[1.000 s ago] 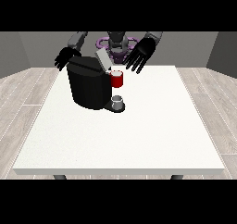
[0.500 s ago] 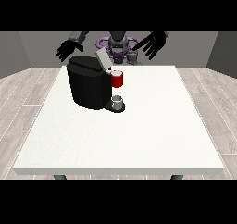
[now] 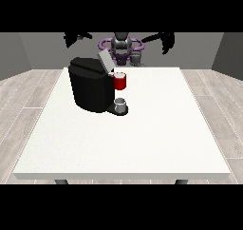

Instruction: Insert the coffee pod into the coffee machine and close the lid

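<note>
The black coffee machine (image 3: 92,89) stands on the white table (image 3: 142,138) left of centre, with its lid (image 3: 104,61) tilted up at the back. A red thing at the machine (image 3: 120,81) sits at its front, above a grey cup (image 3: 121,104) on the base. A small grey part of the robot's body shows behind the table's far edge. Both hands are raised high behind the machine and hold nothing: the hand at the view's left (image 3: 76,37) and the hand at the view's right (image 3: 165,39) have their fingers spread.
The robot's torso (image 3: 121,46) is behind the table's far edge. Wide white tabletop stretches in front of the machine and to its right. Grey wooden floor surrounds the table.
Both hands have risen, and the hand at the view's right has swung outward, away from the top of the machine. The machine and its lid have not moved.
</note>
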Robot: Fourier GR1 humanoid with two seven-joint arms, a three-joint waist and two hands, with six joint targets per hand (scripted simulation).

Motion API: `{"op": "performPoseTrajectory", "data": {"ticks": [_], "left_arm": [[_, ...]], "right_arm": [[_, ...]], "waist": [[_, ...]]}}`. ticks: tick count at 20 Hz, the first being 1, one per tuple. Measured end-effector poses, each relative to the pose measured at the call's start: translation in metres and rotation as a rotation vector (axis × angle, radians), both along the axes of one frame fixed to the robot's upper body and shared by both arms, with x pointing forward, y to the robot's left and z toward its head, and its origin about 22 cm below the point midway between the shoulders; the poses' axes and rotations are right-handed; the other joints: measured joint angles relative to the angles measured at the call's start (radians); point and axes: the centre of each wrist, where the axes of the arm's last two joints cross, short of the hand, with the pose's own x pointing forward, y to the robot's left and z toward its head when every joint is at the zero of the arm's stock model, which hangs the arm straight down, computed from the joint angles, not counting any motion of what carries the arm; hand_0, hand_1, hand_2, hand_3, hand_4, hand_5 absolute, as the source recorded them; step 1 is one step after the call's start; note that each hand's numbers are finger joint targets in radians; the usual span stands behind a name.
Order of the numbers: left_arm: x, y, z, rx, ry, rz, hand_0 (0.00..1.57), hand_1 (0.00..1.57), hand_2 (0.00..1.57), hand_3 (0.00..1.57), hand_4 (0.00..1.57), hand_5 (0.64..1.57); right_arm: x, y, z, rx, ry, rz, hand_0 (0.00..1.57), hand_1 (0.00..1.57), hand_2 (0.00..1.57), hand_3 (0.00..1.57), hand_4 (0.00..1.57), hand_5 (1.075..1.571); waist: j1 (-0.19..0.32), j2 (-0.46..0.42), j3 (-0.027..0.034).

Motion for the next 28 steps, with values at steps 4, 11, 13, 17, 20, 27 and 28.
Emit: {"op": "performPoseTrajectory", "data": {"ticks": [4,11,13,17,20,27,28], "left_arm": [[-0.015,-0.002,-0.021,-0.084,0.036,0.017,0.0,0.0,0.0,0.0,0.0,1.571],[-0.031,-0.006,-0.032,-0.197,0.057,0.008,0.0,0.0,0.0,0.0,0.14,1.571],[-0.041,-0.006,-0.041,-0.223,0.07,0.002,0.0,0.0,0.0,0.0,0.0,1.571],[-0.051,-0.001,-0.039,-0.245,0.041,0.013,0.0,0.0,0.0,0.0,0.2,1.571],[-0.055,-0.003,-0.033,-0.26,0.024,0.009,0.0,0.0,0.0,0.0,0.1,1.571],[-0.072,-0.008,-0.021,-0.288,0.01,0.017,0.0,0.0,0.0,0.0,0.0,1.571],[-0.075,-0.009,-0.021,-0.291,0.002,0.016,0.0,0.0,0.0,0.0,0.0,1.571]], "right_arm": [[0.006,-0.004,0.016,-0.012,-0.036,0.048,0.0,0.0,0.0,0.0,0.0,1.571],[0.022,-0.005,0.037,-0.052,-0.056,0.118,0.0,0.0,0.0,0.0,0.24,1.571],[0.022,-0.003,0.035,-0.073,-0.052,0.128,0.0,0.0,0.0,0.0,0.22,1.571],[0.028,0.011,0.039,-0.092,-0.073,0.171,0.0,0.0,0.0,0.0,0.12,1.571],[0.035,0.015,0.04,-0.089,-0.069,0.185,0.0,0.0,0.0,0.0,0.0,1.571],[0.05,0.013,0.032,-0.052,-0.048,0.181,0.0,0.0,0.0,0.0,0.0,1.571],[0.054,0.01,0.035,-0.051,-0.053,0.175,0.0,0.0,0.0,0.0,0.0,1.571]], "waist": [[0.04,-0.021,0.0003],[0.116,-0.015,0.0007],[0.138,-0.014,0.0005],[0.143,0.018,0.0005],[0.155,0.04,0.0006],[0.181,0.086,0.0008],[0.185,0.1,0.001]]}}
